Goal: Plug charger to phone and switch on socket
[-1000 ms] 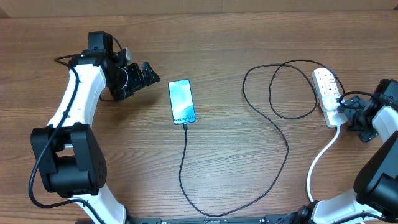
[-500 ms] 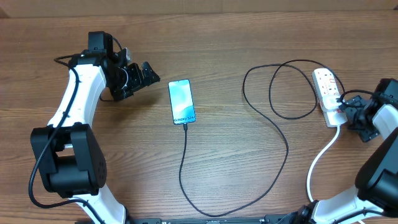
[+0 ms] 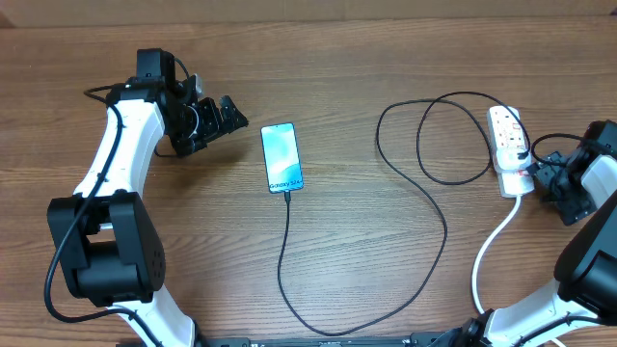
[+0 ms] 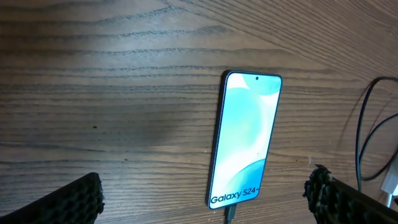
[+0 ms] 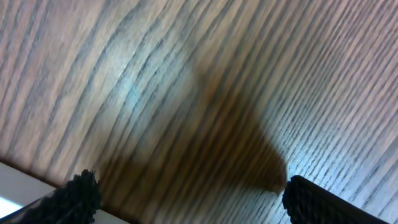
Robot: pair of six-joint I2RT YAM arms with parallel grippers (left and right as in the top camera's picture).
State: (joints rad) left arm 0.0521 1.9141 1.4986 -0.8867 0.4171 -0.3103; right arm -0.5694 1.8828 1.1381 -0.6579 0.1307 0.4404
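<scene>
The small white oblong socket strip (image 3: 508, 145) lies at the right edge of the surface (image 3: 366, 77), just beside the right pincer (image 3: 540, 176), whose jaws stand wide. Best narrow them, then press one fingertip squarely on the red switch (image 3: 522, 173).

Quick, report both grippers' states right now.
Left gripper: open, holding nothing.
Right gripper: open, holding nothing.

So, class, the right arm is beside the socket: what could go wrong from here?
A push on the switch might slide the socket, since nothing pins it. The open right jaws might catch the charger loop beside it and tug the connector out of the phone.
</scene>
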